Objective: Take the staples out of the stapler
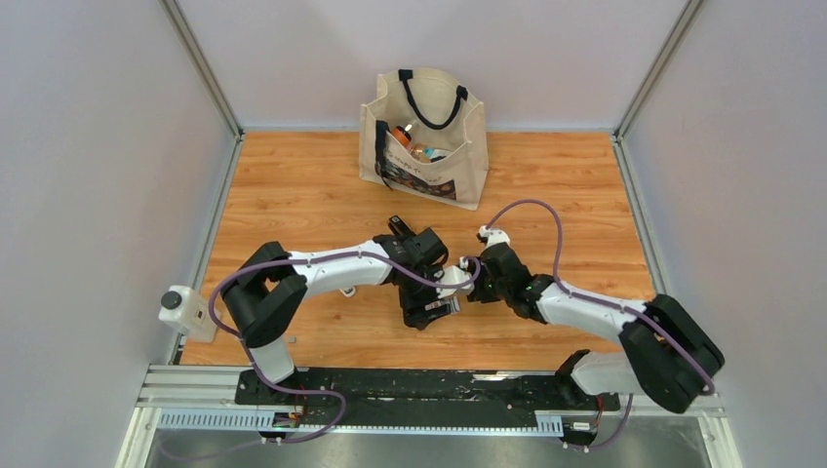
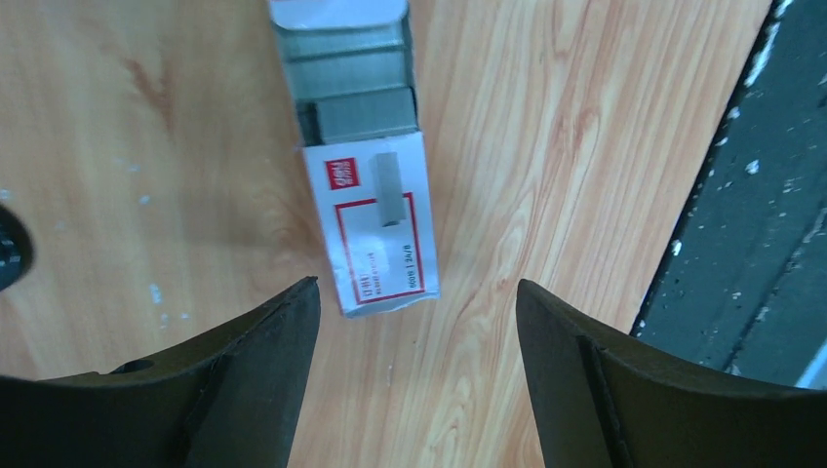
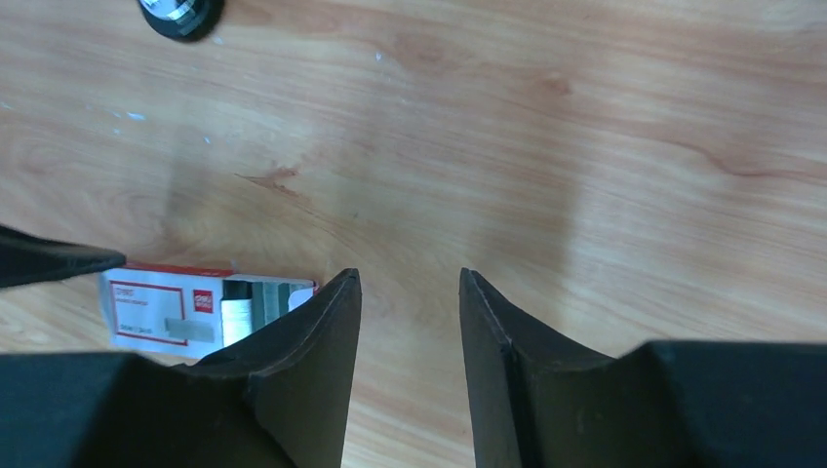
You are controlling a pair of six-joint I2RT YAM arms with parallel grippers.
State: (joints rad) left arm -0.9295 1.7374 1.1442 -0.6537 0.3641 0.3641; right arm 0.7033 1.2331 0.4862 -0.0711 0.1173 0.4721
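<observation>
**A:** How do your claws stand?

**B:** My left claw (image 2: 417, 288) is spread wide and holds nothing. It hovers over the near end of the red-and-white box (image 2: 375, 253). My right claw (image 3: 408, 278) has a narrower gap, with only bare surface (image 3: 585, 146) between the jaws. It touches nothing, and the box lies just beside one of its fingers.

**A:** And the staples?

**B:** One grey strip of staples (image 2: 390, 185) lies loose on the box's lid. The packed strips (image 2: 356, 97) sit in its open tray.

**A:** So you're finished?

**B:** Nearly, I'd judge, since that loose strip looks unloaded. But I can't place the stapler. A dark rounded thing (image 3: 180, 12) at the edge of my right wrist view may be it. Whether its magazine is empty, I cannot tell.
</observation>
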